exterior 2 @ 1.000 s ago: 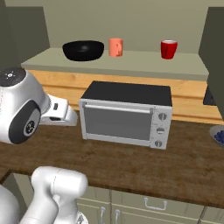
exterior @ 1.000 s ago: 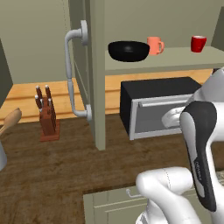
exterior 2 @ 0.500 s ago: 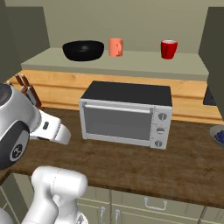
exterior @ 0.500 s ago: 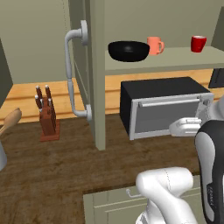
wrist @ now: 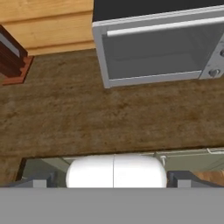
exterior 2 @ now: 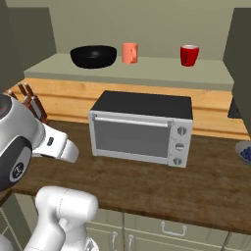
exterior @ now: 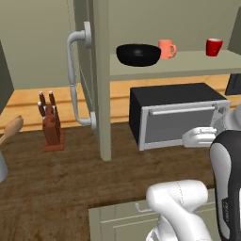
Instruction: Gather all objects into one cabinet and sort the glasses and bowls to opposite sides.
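On the pale green shelf (exterior: 188, 63) of the olive wall cabinet, the black bowl (exterior: 139, 54) sits at the left. The salmon-orange handled cup (exterior: 167, 48) stands just right of it and the red cup (exterior: 214, 47) further right. The right base view gives the same row: bowl (exterior 2: 93, 55), salmon cup (exterior 2: 130, 52), red cup (exterior 2: 188, 54). No second salmon-orange cup is in view. My gripper (wrist: 108, 183) hangs low over the wooden counter's front edge, well below the shelf. Its dark fingertips (wrist: 35, 181) stand far apart with nothing between them.
The cabinet's open door with its curved grey handle (exterior: 77, 80) juts out left of the shelf. A silver toaster oven (exterior 2: 142, 127) stands on the counter under the shelf. A knife block (exterior: 51, 123) and a wooden spoon (exterior: 9, 132) are at the left, a blue dish (exterior 2: 245, 152) far right.
My arm has swung down and back from beside the toaster oven toward the counter's front edge. The bowl and both cups have not moved.
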Robot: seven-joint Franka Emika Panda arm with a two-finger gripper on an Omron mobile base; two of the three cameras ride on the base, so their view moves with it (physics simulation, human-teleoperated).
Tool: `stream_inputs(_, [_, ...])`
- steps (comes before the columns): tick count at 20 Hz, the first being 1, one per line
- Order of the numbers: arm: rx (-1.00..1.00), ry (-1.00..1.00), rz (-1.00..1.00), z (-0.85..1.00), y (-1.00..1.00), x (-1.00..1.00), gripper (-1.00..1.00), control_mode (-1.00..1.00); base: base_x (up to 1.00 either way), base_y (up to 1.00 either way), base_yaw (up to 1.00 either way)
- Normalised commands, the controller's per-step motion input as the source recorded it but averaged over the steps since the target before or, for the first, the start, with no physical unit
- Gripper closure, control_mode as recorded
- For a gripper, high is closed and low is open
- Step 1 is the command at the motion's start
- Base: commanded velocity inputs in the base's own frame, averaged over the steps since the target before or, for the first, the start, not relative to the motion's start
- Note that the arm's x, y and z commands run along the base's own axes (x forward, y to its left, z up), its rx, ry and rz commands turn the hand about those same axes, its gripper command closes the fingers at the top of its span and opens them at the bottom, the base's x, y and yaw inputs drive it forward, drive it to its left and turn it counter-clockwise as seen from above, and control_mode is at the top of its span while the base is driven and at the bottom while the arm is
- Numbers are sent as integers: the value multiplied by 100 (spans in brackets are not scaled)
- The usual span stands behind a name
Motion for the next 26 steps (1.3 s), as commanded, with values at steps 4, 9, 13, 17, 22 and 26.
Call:
stream_inputs(4, [0,0,0,0,0,0,-100,100,-42,-42,4])
stream_inputs(9, [0,0,0,0,0,0,-100,100,-77,-30,16])
stream_inputs(13, [0,0,0,0,0,0,-100,100,-75,-43,8])
stream_inputs(17, [0,0,0,0,0,0,-100,100,-33,-44,-16])
stream_inputs(22, [0,0,0,0,0,0,-100,100,-14,-33,-30])
stream_inputs(26, [0,0,0,0,0,0,-100,100,-5,-25,-31])
